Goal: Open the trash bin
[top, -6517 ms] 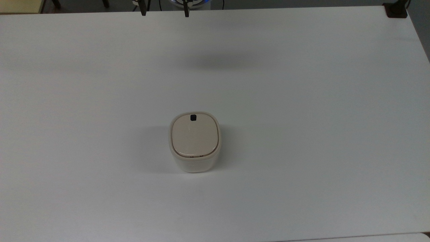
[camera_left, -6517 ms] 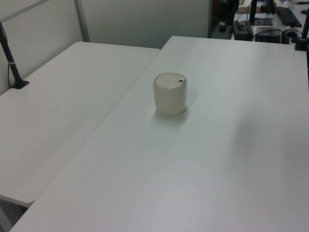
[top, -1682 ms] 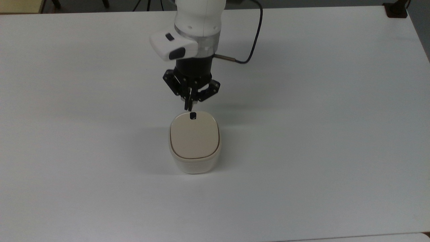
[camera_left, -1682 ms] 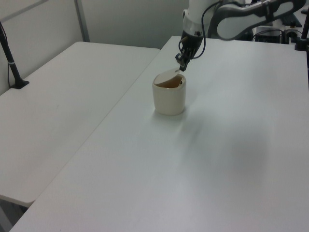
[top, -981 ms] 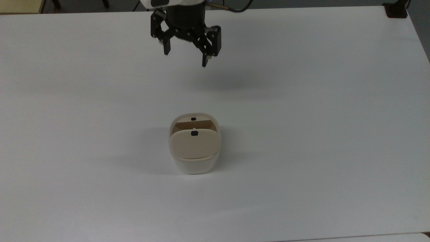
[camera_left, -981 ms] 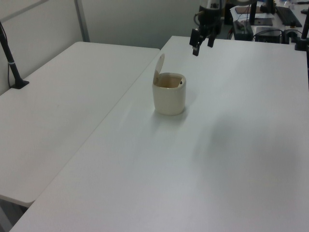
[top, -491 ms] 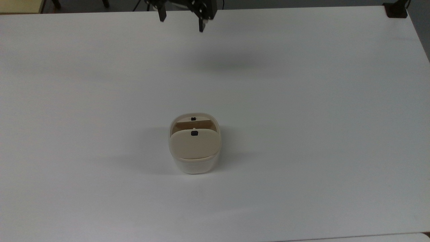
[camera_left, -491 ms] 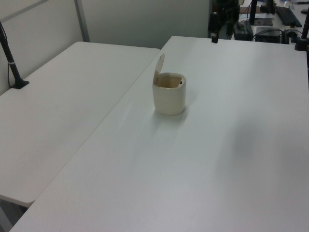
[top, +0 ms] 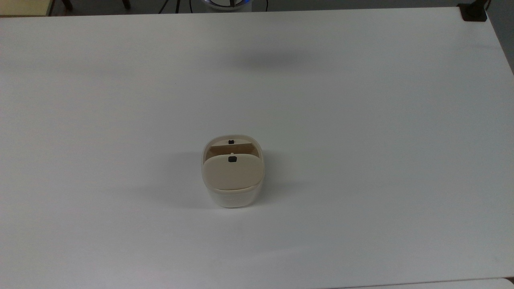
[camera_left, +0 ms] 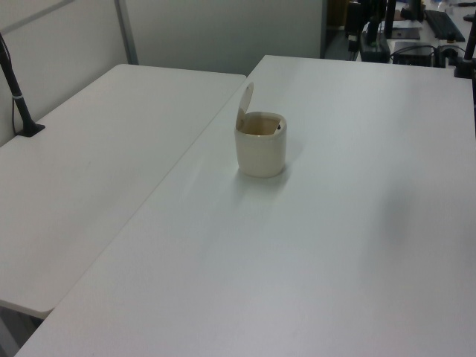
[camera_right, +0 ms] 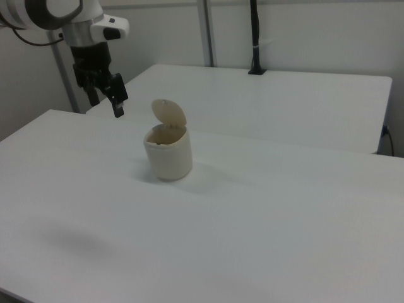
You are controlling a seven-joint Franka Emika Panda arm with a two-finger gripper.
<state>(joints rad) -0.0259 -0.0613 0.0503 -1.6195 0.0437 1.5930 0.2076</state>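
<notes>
Trash bin (top: 232, 188) sits near the middle of the white table (top: 361, 120), cream body upright, nothing else on that surface. Lid (camera_right: 169, 113) is up: in the right view it stands nearly vertical over the far rim, hinged at the back, with the mouth exposed. The left view agrees, lid (camera_left: 245, 102) standing on edge at the left view's left side of the rim. In the top view the raised lid (top: 233, 171) covers the near part of the opening, the small black button (top: 232, 159) shows on it, and a second dark square, probably the latch (top: 231, 141), sits at the far rim.

Gripper (camera_right: 106, 96) is well apart from the bin, up and toward the right view's left, above the table edge, holding nothing. Fingers (camera_right: 118, 100) stand spread, with a clear gap between them.

Judgement: task looks done. Lid is open and stays up with no contact. Nothing left except parking the arm. Only risk I see is the lid dropping shut if the table gets bumped.
</notes>
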